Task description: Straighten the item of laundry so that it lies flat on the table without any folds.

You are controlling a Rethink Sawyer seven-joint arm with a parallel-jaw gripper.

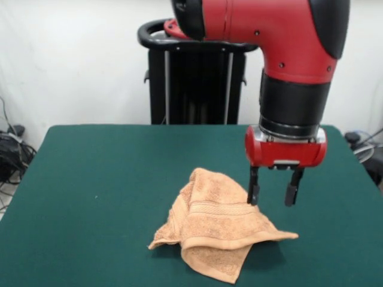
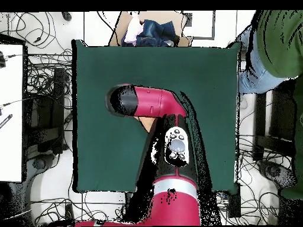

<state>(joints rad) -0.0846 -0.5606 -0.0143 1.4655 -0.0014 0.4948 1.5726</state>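
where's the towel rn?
Front view: the towel lies crumpled on the table, well back from the front edge, right of centre, just below-left of the open tool.

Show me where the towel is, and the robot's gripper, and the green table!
towel (image 1: 215,230): front view, on its crumpled middle fold.
gripper (image 1: 275,194): front view, midway between the two open black jaws, above the towel's right edge.
table (image 1: 108,179): front view, on bare green cloth left of the towel.

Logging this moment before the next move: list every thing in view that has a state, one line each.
Light orange-tan terry-cloth towel: crumpled, folded over itself, not flat.
Dark green felt-topped table: bears the towel alone.
Red and black arm's gripper: open, holding nothing, hanging just beside the towel's edge.
Cardboard box of clothes: open, beyond the table's edge.
Person in green sleeve: at the table's corner.
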